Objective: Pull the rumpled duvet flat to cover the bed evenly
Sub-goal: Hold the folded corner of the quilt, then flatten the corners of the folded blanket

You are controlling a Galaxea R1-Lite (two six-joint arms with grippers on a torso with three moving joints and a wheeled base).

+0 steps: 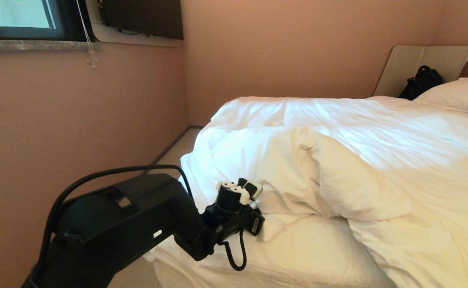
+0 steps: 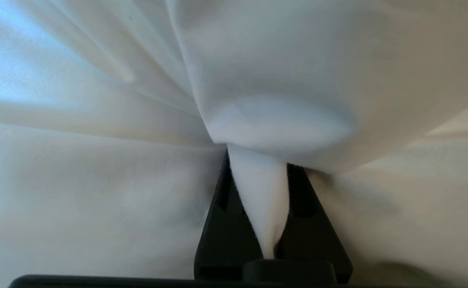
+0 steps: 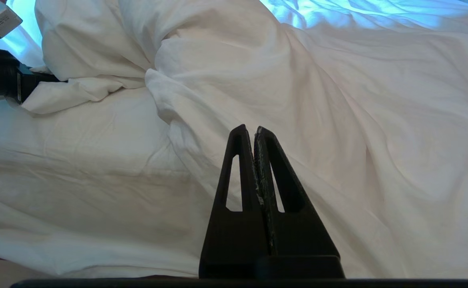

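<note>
Here, left hand (image 2: 257, 224) pinching duvet (image 2: 273, 120)

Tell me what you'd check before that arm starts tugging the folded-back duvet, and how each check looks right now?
1. Left gripper shut on the duvet: ok, a pinch of fabric sits between its fingers.
2. How deep the pinch goes, cover alone or filling too: cannot tell.
3. Duvet flat over the bed: not ok, this corner is folded back and the sheet lies bare.
4. Right gripper out of the way: ok, shut on nothing, apart from the fabric.
5. Pillow free of the duvet: cannot tell.
</note>
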